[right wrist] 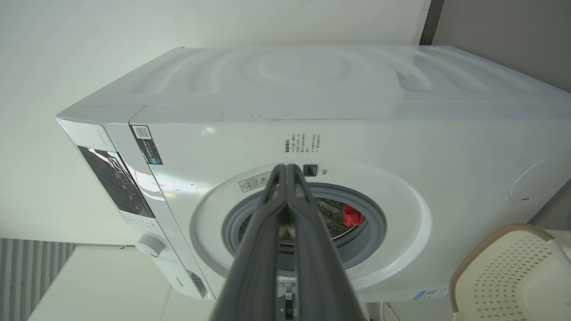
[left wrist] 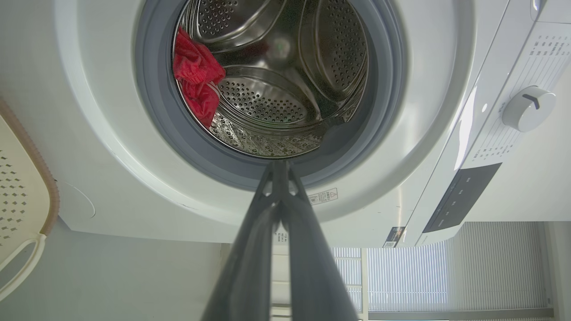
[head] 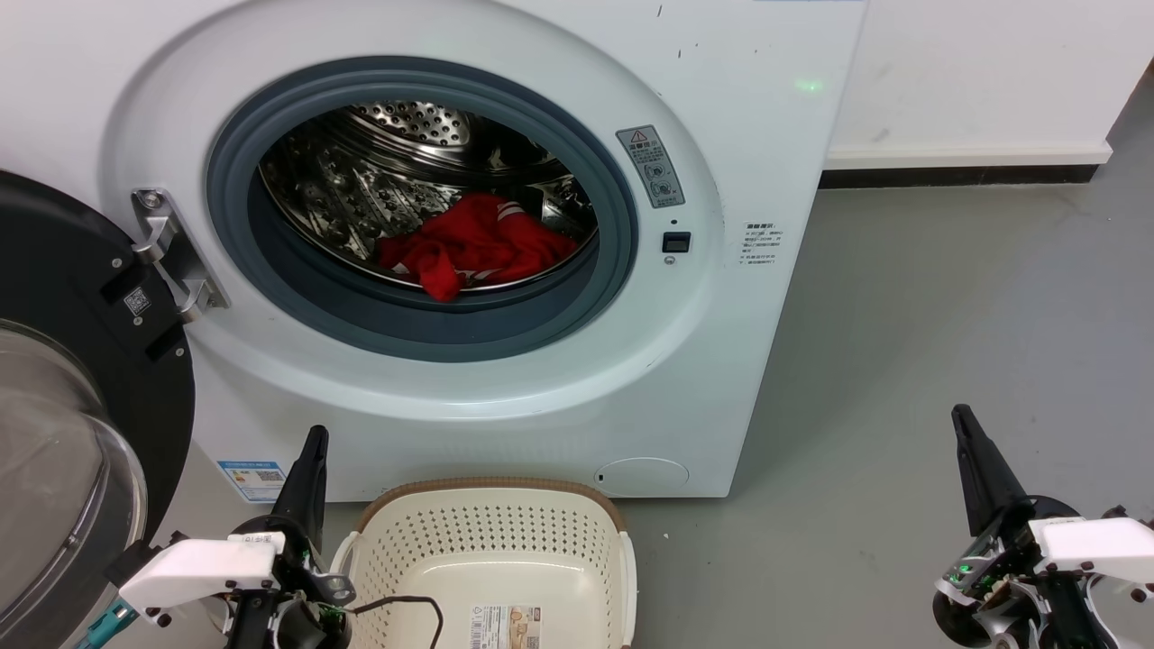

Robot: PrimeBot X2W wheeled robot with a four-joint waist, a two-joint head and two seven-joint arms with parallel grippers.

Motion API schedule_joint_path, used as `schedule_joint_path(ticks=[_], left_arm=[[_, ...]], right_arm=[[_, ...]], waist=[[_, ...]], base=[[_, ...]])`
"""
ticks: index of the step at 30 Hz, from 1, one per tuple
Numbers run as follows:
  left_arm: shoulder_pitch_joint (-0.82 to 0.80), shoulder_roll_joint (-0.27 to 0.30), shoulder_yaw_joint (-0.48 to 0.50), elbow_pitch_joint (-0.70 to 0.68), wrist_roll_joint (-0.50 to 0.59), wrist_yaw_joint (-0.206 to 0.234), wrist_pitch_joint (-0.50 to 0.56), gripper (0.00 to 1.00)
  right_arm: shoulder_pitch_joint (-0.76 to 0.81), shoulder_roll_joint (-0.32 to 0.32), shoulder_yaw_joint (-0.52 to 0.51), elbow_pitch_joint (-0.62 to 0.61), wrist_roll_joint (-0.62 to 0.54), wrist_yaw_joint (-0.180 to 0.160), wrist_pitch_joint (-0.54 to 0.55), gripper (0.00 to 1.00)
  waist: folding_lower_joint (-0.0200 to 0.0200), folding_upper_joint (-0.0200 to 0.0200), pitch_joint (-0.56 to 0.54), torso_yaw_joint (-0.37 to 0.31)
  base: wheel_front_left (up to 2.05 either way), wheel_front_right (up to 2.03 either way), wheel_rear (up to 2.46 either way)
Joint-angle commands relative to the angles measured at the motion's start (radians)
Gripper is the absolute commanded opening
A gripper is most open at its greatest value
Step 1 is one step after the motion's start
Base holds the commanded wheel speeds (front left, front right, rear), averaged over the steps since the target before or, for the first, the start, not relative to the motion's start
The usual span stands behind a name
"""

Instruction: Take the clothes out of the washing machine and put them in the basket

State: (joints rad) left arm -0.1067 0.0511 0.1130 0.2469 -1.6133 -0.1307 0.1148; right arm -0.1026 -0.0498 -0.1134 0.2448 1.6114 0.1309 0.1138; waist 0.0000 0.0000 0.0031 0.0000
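The washing machine (head: 541, 397) stands with its black-rimmed door (head: 90, 342) open on the robot's left; the grey rubber ring (head: 297, 311) runs round the porthole, and behind it there is the perforated steel drum (head: 361, 189). The clothes (head: 473, 245) are inside the drum; they make one bright red heap with a few white stripes, low in the drum and toward its front; one red fold hangs down at the drum's front lip (whether it reaches the grey ring, I cannot tell).

The basket (head: 491, 485) sits on the grey floor (head: 902, 361), just in front of the machine and below the porthole; a paper label (head: 505, 625) lies on its cream bottom, and a thin black cable (head: 424, 602) from the left arm loops over its near left corner.

The left pincer (head: 315, 437) is raised well above the basket's height, about level with the porthole, and points up toward the machine's front; it is clenched and carries nothing; in the left wrist view its two fingers meet at their tips before the ring of the porthole. The right pincer (head: 963, 416) is over the floor at the right, well apart from the basket and the machine; it is also clenched and empty; in the right wrist view its fingers join at the tips in front of the white panel.
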Motion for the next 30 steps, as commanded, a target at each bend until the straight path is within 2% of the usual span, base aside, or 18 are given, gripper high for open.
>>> schedule_joint_path(ticks=[1,22,23,30], left_arm=[[-0.005,-0.002,0.003,-0.003,0.0,-0.002,0.002,0.0],[-0.005,-0.002,0.003,-0.003,0.0,-0.002,0.002,0.0],[-0.005,-0.002,0.003,-0.003,0.0,-0.002,0.002,1.0],[0.003,-0.001,-0.037,-0.007,0.02,0.0,-0.037,1.0]], right_arm=[[-0.014,-0.001,-0.001,0.001,0.004,0.0,0.002,0.0],[-0.014,-0.001,-0.001,0.001,0.003,0.0,0.002,0.0],[-0.014,-0.001,-0.001,0.001,0.003,0.0,0.002,1.0],[0.02,0.001,0.023,-0.012,-0.025,0.0,-0.036,1.0]], waist=[[0.0,0.0,0.0,0.0],[0.0,0.0,0.0,0.0],[0.0,0.0,0.0,0.0],[0.0,0.0,0.0,0.0]], base=[[0.0,0.0,0.0],[0.0,0.0,0.0],[0.0,0.0,0.0],[0.0,0.0,0.0]])
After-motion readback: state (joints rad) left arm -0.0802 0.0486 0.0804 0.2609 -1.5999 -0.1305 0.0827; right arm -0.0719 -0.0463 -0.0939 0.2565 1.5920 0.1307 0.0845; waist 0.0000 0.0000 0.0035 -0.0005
